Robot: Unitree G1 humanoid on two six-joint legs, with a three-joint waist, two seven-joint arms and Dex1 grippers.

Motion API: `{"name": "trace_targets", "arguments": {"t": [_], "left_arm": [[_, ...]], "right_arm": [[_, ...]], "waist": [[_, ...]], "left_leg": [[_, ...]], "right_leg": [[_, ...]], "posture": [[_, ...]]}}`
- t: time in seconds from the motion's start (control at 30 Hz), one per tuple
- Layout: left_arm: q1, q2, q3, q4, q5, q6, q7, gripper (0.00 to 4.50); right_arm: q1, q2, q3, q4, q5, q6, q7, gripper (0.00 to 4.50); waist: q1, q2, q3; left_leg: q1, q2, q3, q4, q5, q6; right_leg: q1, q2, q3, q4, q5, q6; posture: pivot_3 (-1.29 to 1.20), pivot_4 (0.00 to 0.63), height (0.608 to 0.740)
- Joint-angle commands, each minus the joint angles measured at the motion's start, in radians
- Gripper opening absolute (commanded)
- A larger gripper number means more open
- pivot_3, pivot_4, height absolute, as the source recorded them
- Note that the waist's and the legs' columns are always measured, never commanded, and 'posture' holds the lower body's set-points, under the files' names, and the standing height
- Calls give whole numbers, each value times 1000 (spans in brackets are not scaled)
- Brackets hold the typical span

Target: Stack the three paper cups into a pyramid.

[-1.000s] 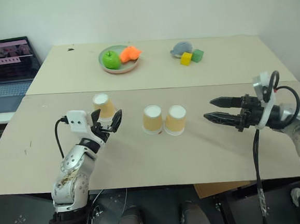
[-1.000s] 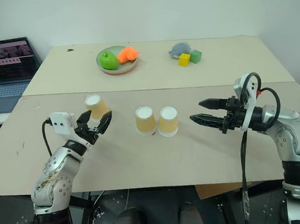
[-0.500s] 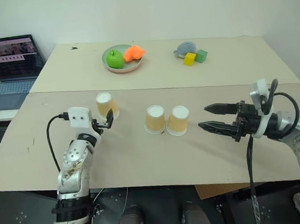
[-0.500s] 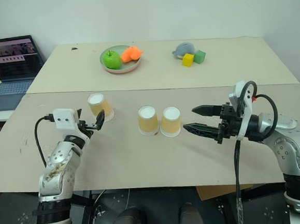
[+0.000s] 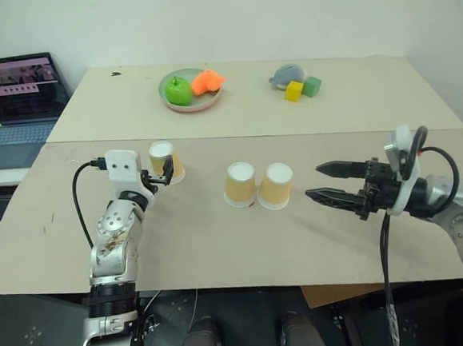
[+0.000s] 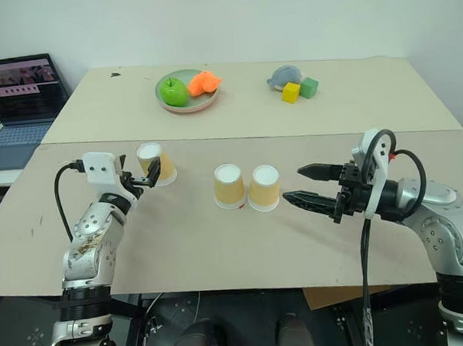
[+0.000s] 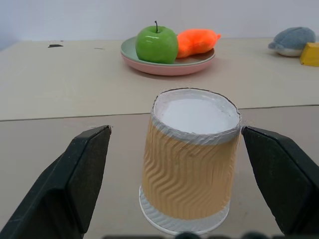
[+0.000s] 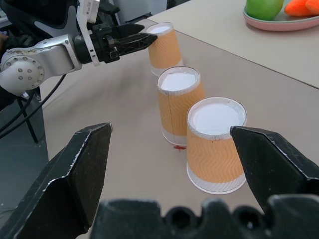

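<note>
Both pairs of jaws were seen spread wide, and nothing was held in either. The left gripper (image 7: 174, 164) was set around the lone cup (image 5: 166, 161), one finger on each side with a gap left on both, so no grip had been made. The right gripper (image 5: 323, 180) was held level, just beside the pair of cups and apart from them, its fingers pointed toward the right-hand cup (image 5: 276, 185).

Three paper cups were counted, all upside down on the near panel of the tabletop (image 5: 221, 246). Two were placed side by side near the middle, the middle cup (image 5: 239, 184) touching or almost touching its neighbour. The third was stood well apart, toward the left edge.

As for the task, a base of two appeared to be formed already by the pair in the middle, though this was only judged from how they were laid. No cup had been set on top, so the pyramid was not yet built. What was left, by that reading, was for the lone cup to be gripped, lifted, carried across and set down on the two below.

Other things were counted at the far side of the tabletop: one plate (image 5: 188, 106) with one green apple (image 5: 178, 91) and one orange item (image 5: 206, 82), plus one grey toy (image 5: 285, 75), one yellow block (image 5: 293, 91) and one green block (image 5: 312, 86). One laptop (image 5: 19, 97) was set beyond the left edge.
</note>
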Motion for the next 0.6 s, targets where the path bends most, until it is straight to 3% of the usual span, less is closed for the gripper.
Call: {"name": "trace_targets", "arguments": {"t": [0.03, 0.57, 0.6], "left_arm": [[-52, -7, -4, 14, 4, -29, -4, 4483], [-145, -55, -21, 144, 21, -81, -11, 4483], [-146, -56, -19, 150, 21, -83, -9, 3961]], "right_arm": [[1, -7, -35, -39, 20, -27, -9, 4434], [31, -14, -58, -50, 15, -32, -40, 4434], [33, -15, -60, -50, 17, -32, -41, 4500]], "waist": [[0, 0, 0], [0, 0, 0], [0, 0, 0]], "left_leg": [[0, 0, 0, 0, 0, 0], [0, 0, 0, 0, 0, 0], [0, 0, 0, 0, 0, 0]], "right_leg": [[0, 0, 0, 0, 0, 0], [0, 0, 0, 0, 0, 0], [0, 0, 0, 0, 0, 0]], "posture": [[0, 150, 678], [0, 150, 678], [0, 150, 678]]}}
